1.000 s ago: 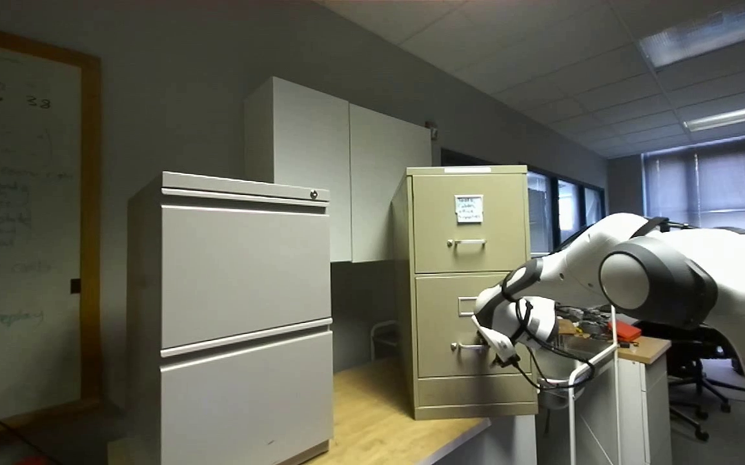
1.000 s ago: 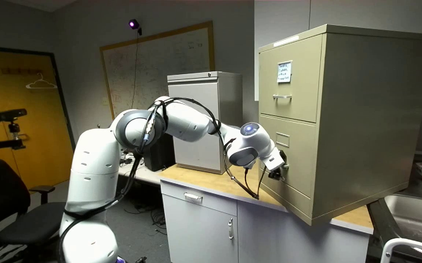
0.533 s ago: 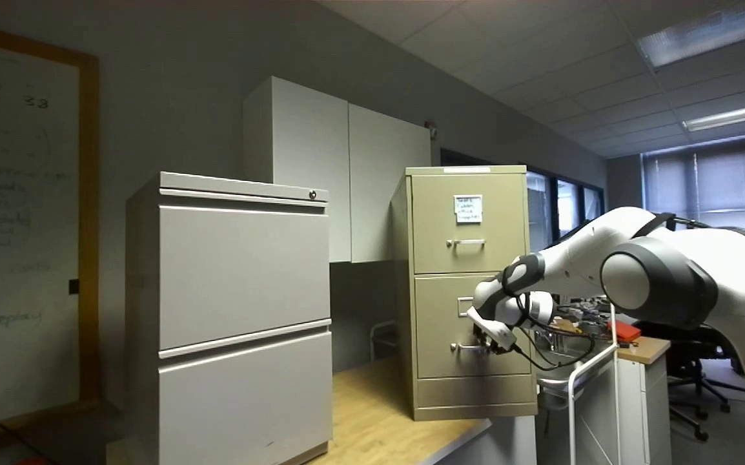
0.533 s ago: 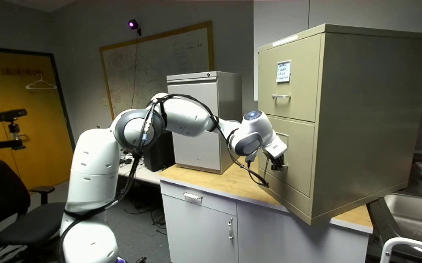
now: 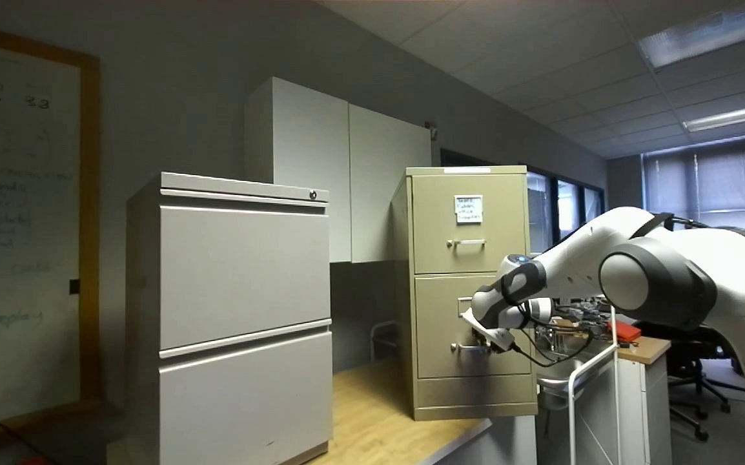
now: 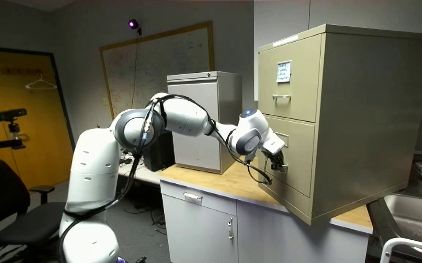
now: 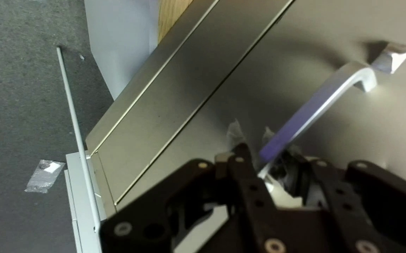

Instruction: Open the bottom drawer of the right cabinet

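Toward four o'clock in both exterior views, the bottom drawer [image 6: 300,157] of the tall beige cabinet [image 6: 375,120] sits flush with its frame, at six o'clock of the top drawer [image 6: 302,84] with its paper sign [image 6: 283,72], so the opening itself looks not yet begun. The step in hand seems to be the grasp: in the wrist view the gripper [image 7: 264,154] has its fingers [image 7: 244,168] drawn close on either side of the handle [image 7: 308,110], and I read it as grasping that bar, well apart from its bent end, though the contact is partly hidden. What comes next calls for a straight, level pull away from the cabinet's face with a firm hold, since the fingers meet the bar at a slant and smooth metal could slip. Just past the bent end, toward two o'clock, stands a small faceted nub [image 7: 392,58], perhaps a latch to press if the drawer resists. The drawer front is flat painted metal with a dull sheen and thin straight seams; the handle is a squared, shiny bar, purplish along one face. Under the cabinet, the counter [image 5: 372,413] is pale smooth wood, and toward nine o'clock in the wrist view the carpet [image 7: 30,116] is grey and nubbly
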Robot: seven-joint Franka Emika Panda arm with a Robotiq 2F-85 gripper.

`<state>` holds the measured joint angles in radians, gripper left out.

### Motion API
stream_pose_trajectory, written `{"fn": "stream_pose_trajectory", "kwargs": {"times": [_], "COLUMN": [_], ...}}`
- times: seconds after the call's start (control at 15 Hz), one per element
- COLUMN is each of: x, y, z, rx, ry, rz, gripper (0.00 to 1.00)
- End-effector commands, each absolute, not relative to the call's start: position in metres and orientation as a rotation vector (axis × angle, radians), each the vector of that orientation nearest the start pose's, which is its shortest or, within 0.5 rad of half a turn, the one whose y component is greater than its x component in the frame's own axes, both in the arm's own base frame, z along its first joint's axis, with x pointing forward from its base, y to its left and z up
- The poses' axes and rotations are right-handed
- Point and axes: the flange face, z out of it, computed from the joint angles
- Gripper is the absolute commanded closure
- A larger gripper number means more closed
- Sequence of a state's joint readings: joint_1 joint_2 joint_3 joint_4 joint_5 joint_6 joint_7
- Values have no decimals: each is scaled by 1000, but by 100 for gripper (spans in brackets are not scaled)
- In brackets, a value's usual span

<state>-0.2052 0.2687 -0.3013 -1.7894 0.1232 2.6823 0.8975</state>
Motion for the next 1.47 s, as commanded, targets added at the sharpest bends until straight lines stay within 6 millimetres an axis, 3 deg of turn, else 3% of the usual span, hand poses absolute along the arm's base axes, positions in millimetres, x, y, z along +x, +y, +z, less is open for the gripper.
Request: {"fn": "stream_pose_trajectory", "kwargs": {"times": [0.0, 0.53, 1.13, 1.4], "x": [553, 473, 426, 412], "y": [-271, -301, -285, -273], "z": [497, 468, 469, 466], "rx": [-2296, -2317, -2413, -2445], "ry": [1813, 1878, 1867, 1918], "rz": [-786, -705, -694, -869], "gripper": [95, 95, 95, 95]}}
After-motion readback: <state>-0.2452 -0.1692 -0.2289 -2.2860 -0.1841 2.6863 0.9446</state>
